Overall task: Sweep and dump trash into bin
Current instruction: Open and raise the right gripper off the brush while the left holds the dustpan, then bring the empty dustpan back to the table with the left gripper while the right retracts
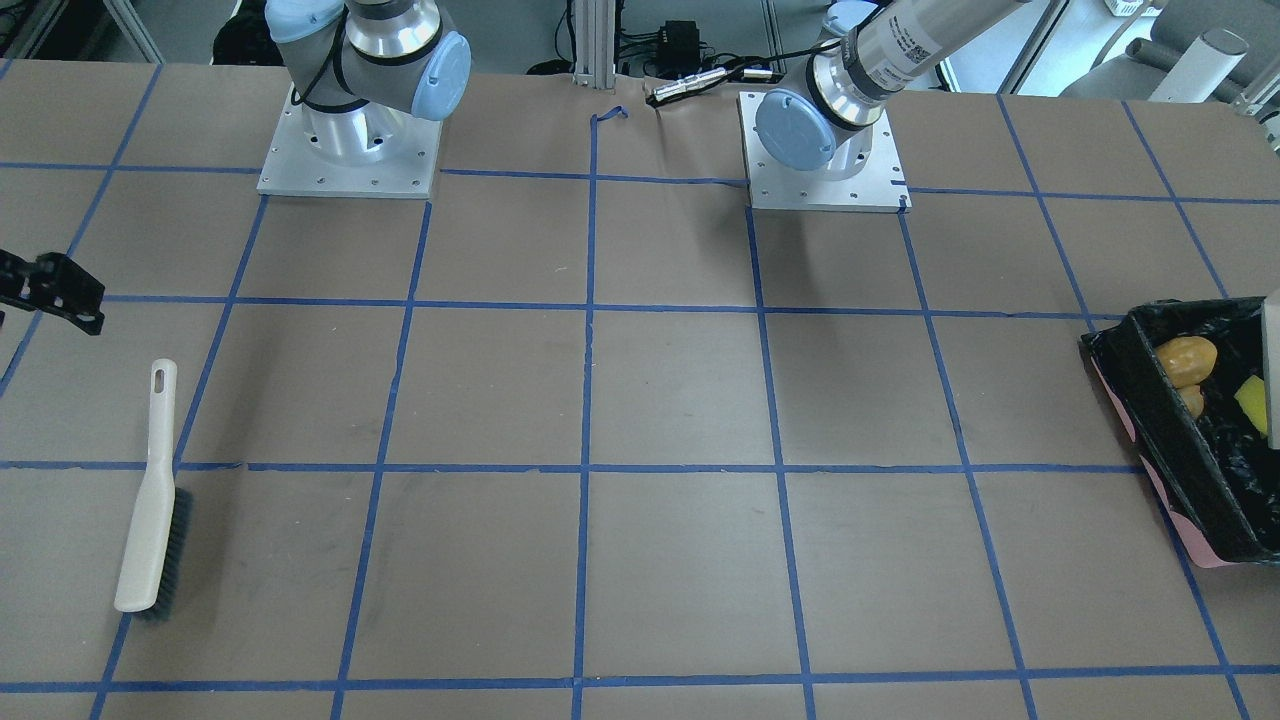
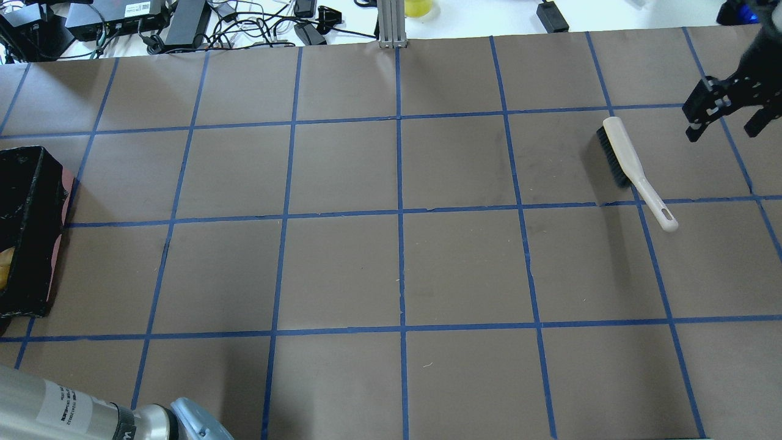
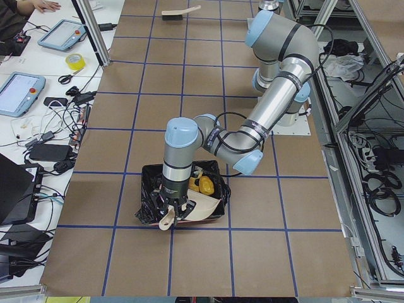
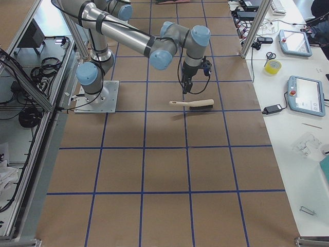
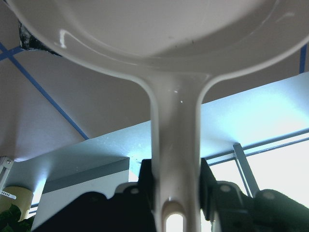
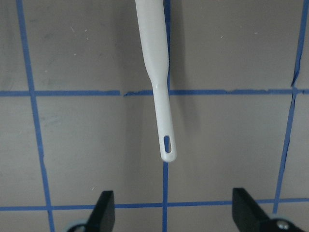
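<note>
The bin [image 1: 1170, 430], pink-sided with a black bag, stands at the table end on my left; it also shows in the overhead view [image 2: 24, 244] and the left side view [image 3: 151, 211]. Inside lie the amber-orange lump [image 1: 1187, 358] and the yellow sponge wedge [image 1: 1251, 403]. The cream slice does not show. My left gripper [image 5: 176, 193] is shut on the handle of the beige dustpan [image 5: 174, 121] and holds it tilted over the bin [image 3: 199, 205]. My right gripper [image 6: 174, 212] is open and empty, just beyond the handle end of the brush [image 6: 157, 72].
The brush [image 2: 632, 168] lies flat on the brown table on my right side, bristles toward the table's far edge, with my right gripper [image 2: 724, 113] beside it. Blue tape lines grid the table. Cables and boxes lie beyond the far edge [image 2: 183, 24].
</note>
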`<state>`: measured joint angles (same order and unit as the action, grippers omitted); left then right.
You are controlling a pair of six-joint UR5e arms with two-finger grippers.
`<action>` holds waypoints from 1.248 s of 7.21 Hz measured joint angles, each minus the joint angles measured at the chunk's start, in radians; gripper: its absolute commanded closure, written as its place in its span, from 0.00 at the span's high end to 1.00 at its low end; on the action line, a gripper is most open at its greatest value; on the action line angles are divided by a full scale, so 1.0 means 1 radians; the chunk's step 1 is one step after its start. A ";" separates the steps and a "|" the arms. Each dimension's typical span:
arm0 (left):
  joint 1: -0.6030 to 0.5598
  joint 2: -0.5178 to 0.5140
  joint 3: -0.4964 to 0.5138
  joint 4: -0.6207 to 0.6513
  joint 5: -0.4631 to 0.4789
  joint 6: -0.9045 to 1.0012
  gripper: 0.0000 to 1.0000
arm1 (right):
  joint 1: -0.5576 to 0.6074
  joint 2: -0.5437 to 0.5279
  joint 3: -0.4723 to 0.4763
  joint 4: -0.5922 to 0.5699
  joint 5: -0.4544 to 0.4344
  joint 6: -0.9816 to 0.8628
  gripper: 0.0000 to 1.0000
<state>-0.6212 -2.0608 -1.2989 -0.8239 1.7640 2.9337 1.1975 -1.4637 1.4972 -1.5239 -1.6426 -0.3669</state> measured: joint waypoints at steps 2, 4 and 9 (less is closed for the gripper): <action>-0.001 0.000 0.037 -0.081 -0.010 0.009 0.00 | 0.113 -0.021 -0.105 0.130 0.012 0.154 1.00; -0.029 -0.017 0.195 -0.381 -0.060 -0.037 0.00 | 0.283 -0.023 -0.126 0.148 0.015 0.364 1.00; -0.318 -0.047 0.301 -0.745 -0.159 -0.499 0.00 | 0.475 -0.028 -0.100 0.027 0.030 0.439 1.00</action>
<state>-0.9390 -2.1080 -0.9979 -1.5688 1.6055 2.4344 1.6730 -1.4920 1.3971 -1.4972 -1.6127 0.0721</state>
